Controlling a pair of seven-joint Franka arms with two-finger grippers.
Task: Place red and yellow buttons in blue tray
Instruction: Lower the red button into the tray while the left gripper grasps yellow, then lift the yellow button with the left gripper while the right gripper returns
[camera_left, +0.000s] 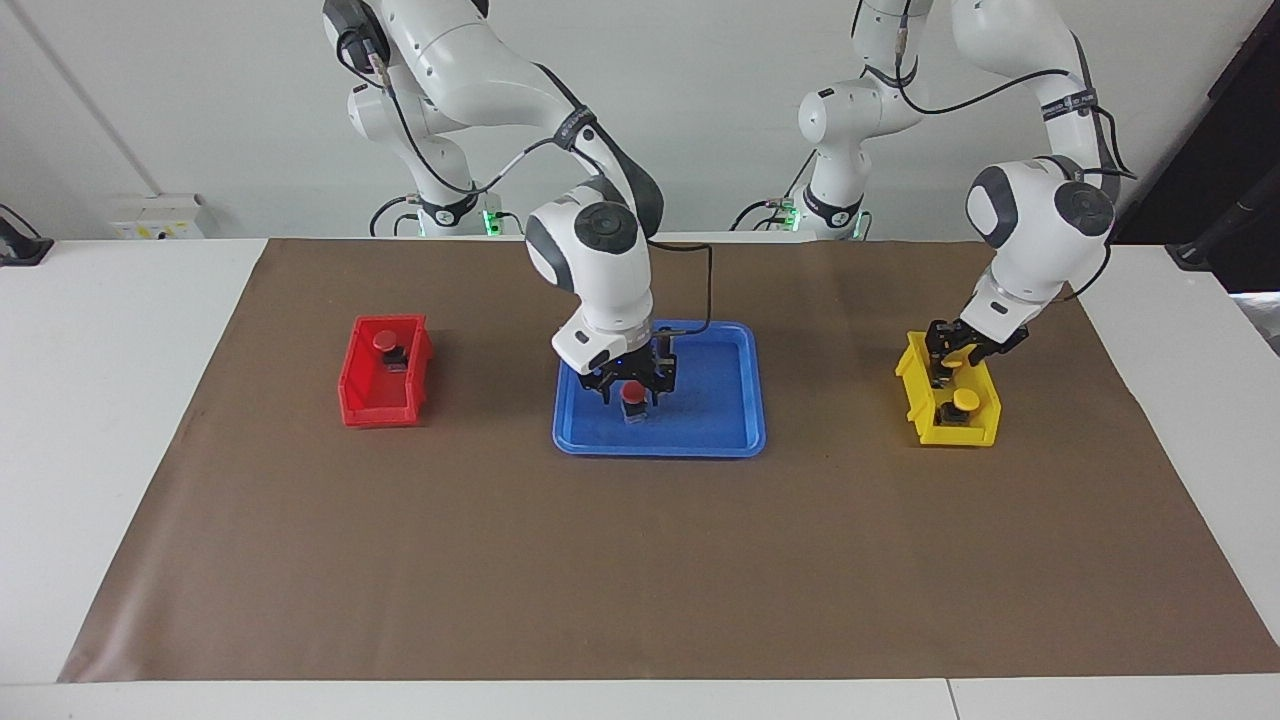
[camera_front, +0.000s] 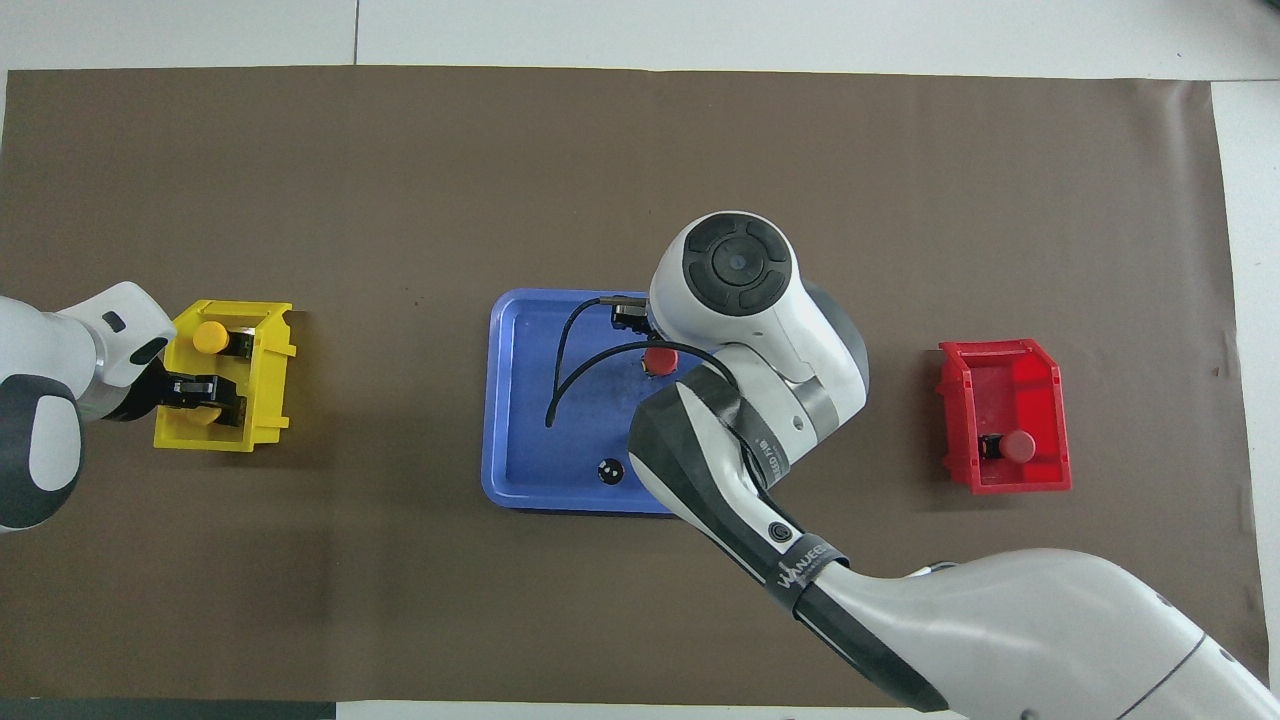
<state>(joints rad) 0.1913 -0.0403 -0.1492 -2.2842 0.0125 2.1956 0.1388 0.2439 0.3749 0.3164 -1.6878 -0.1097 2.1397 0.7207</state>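
The right gripper (camera_left: 633, 385) had let go of 1 red button (camera_left: 633, 397), which sat in the blue tray (camera_left: 735, 420). It should lift straight up. The left gripper (camera_left: 948, 352) was around 1 yellow button (camera_left: 952, 352) in the yellow bin (camera_left: 975, 432); I could not tell whether it squeezed.

"WANJEE" — black band, right arm (camera_front: 800, 575)

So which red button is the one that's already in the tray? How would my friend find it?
Find the blue tray in the middle of the brown mat, between the red bin and the yellow bin. A red button stands inside it, under the right pincer. The other red button sits in the red bin.
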